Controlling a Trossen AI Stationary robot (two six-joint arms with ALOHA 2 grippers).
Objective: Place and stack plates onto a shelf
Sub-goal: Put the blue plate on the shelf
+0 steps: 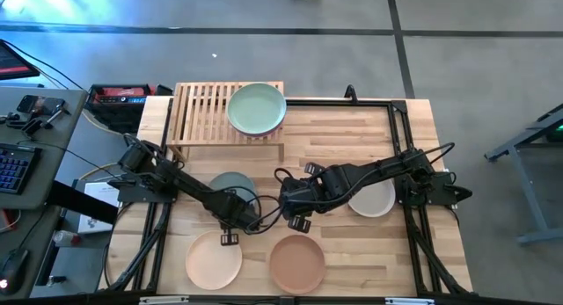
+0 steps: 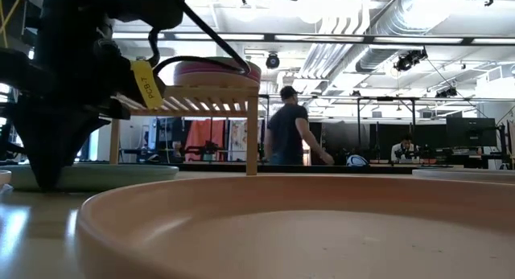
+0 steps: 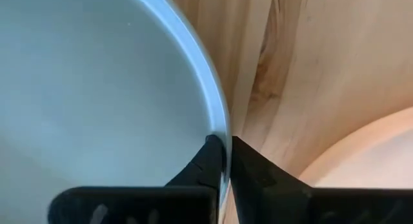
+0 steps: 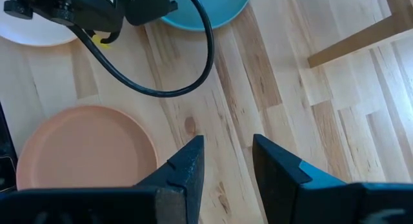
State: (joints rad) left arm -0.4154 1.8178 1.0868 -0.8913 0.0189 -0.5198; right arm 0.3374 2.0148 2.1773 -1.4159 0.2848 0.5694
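High view: the shelf [image 1: 204, 112] stands at the far left of the table [image 1: 352, 129], with a mint green plate [image 1: 256, 108] lying on its right half, on top of others. Four more plates lie on the wood: a grey-teal plate [image 1: 230, 185] near the middle left, a peach plate [image 1: 214, 259] and a brown plate [image 1: 296, 263] at the near edge, and a cream plate [image 1: 373, 199] to the right.

The left gripper [image 3: 226, 161] is down at the near rim of the grey-teal plate; in the left wrist view its two fingers are pinched on that thin rim, one inside the plate and one outside. The right gripper [image 4: 226, 161] hangs over bare wood between the grey-teal and brown plates, fingers parted and holding nothing.

The plate looks stiff, light and smooth, with a shallow upturned edge. I judge that the rim is the only place to take it, and that a one-sided pinch lets the far side droop or slip, so it should be lifted slowly and kept level.
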